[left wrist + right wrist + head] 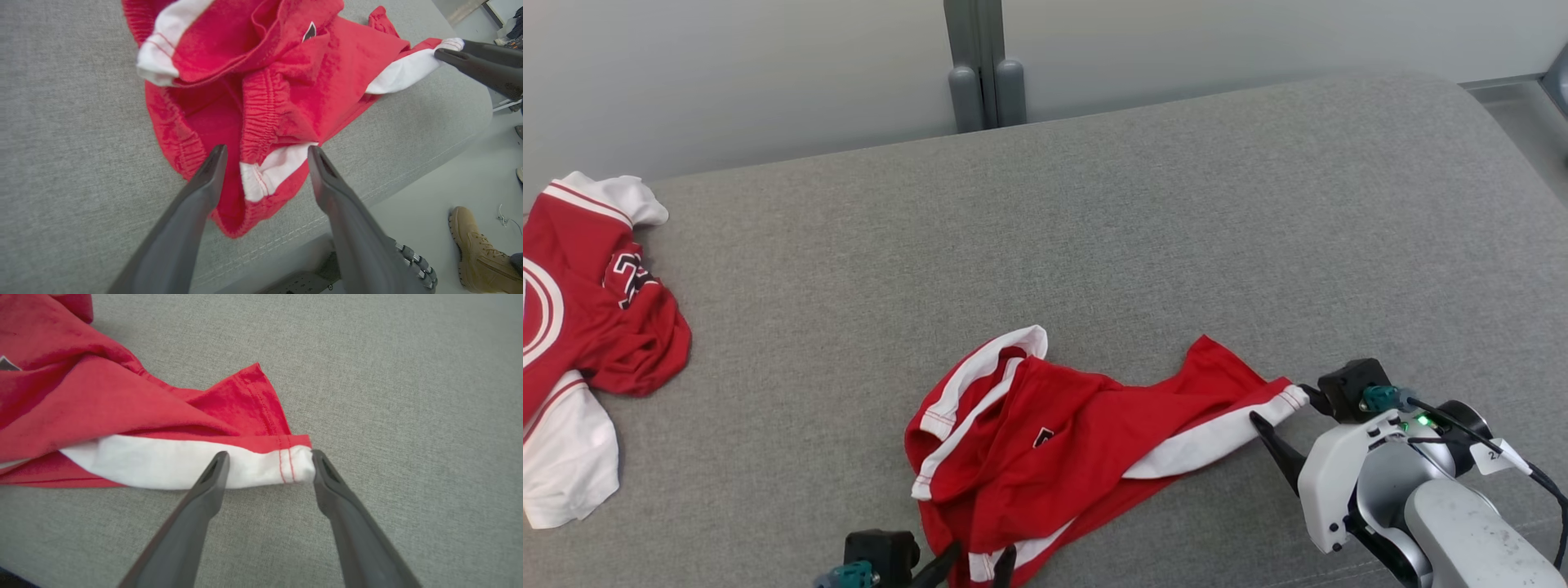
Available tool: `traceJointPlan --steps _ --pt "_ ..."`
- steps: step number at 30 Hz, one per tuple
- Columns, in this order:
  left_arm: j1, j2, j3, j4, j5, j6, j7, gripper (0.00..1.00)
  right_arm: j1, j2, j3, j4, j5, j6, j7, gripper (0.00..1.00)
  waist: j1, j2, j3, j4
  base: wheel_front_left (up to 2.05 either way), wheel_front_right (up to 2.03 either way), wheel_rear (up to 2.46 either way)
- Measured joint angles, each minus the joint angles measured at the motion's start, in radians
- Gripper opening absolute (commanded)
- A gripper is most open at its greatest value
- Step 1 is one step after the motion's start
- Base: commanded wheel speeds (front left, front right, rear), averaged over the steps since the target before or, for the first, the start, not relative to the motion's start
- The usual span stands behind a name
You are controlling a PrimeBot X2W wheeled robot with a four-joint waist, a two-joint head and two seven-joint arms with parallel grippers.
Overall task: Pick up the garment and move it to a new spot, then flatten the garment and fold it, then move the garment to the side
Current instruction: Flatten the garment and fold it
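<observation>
Red shorts (pixel 1054 441) lie crumpled at the near edge of the grey cushion (pixel 1176 245). The left gripper (pixel 266 151) — fingers spread wide — straddles a white-striped fold beside the elastic waistband. The right gripper (pixel 268 455) — likewise wide — brackets the white hem corner of one leg, not pinching it. A red-and-white jersey (pixel 580 327) lies well apart at the left.

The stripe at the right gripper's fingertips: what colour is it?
White stripe, red stitching; clearest in the right wrist view.
</observation>
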Motion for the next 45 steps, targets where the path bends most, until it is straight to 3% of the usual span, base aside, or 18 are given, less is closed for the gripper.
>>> traceJointPlan --steps 17,18,20,21,22,23,24,25,26,31,35,45 --pt "-0.017 0.003 -0.013 0.088 -0.025 0.004 -0.011 0.98 -0.010 -0.003 0.017 0.008 0.009 0.000 -0.007 1.00 0.0000 0.0000 0.026 -0.002 0.00 0.00 0.00" --pt "-0.021 0.003 -0.014 0.095 -0.025 0.004 -0.012 0.89 -0.012 -0.003 0.021 0.010 0.010 0.000 -0.007 1.00 0.0000 0.0000 0.028 -0.003 0.00 0.00 0.00" --pt "-0.028 0.002 -0.017 0.110 -0.025 0.002 -0.017 0.56 -0.017 -0.002 0.026 0.016 0.012 0.000 -0.007 0.98 0.0000 0.0000 0.032 -0.005 0.00 0.00 0.00" --pt "-0.029 0.002 -0.020 0.114 -0.025 0.000 -0.017 0.45 -0.019 -0.002 0.029 0.018 0.012 0.000 -0.007 0.92 0.0000 0.0000 0.034 -0.006 0.00 0.00 0.00" --pt "-0.032 0.002 -0.021 0.119 -0.027 -0.001 -0.018 0.36 -0.021 -0.002 0.032 0.021 0.013 0.000 -0.007 0.82 0.0000 0.0000 0.036 -0.007 0.00 0.00 0.00" --pt "-0.034 0.002 -0.023 0.124 -0.031 -0.001 -0.019 0.24 -0.021 -0.001 0.033 0.024 0.014 0.000 -0.009 0.60 0.0001 0.0000 0.038 -0.008 0.00 0.00 0.00" --pt "-0.037 0.002 -0.025 0.129 -0.032 -0.002 -0.023 0.00 -0.022 0.000 0.034 0.027 0.014 0.000 -0.010 0.46 0.0001 0.0000 0.039 -0.008 0.00 0.00 0.00" --pt "-0.041 0.002 -0.027 0.134 -0.033 -0.007 -0.025 0.00 -0.025 0.001 0.035 0.032 0.018 0.000 -0.013 0.34 0.0001 0.0000 0.041 -0.008 0.00 0.00 0.00" --pt "-0.042 0.001 -0.030 0.140 -0.034 -0.010 -0.026 0.00 -0.026 0.003 0.035 0.035 0.025 0.000 -0.018 0.00 0.0000 0.0000 0.041 -0.008 0.00 0.00 0.00" --pt "-0.043 0.001 -0.038 0.132 -0.053 -0.023 -0.034 0.00 -0.029 0.008 0.024 0.042 0.057 0.000 -0.051 0.00 0.0000 0.0000 0.036 -0.005 0.00 0.00 0.00" --pt "-0.032 0.009 -0.040 0.035 -0.100 -0.037 -0.022 0.00 -0.021 -0.006 -0.003 -0.003 0.103 0.000 -0.062 0.00 0.0001 0.0000 0.024 -0.003 0.00 0.00 0.00" --pt "0.048 0.086 0.004 -0.399 -0.316 -0.058 0.051 0.00 0.103 -0.104 -0.156 -0.359 0.351 0.000 0.020 0.00 0.0000 0.0000 -0.003 -0.011 0.00 0.00 0.00"
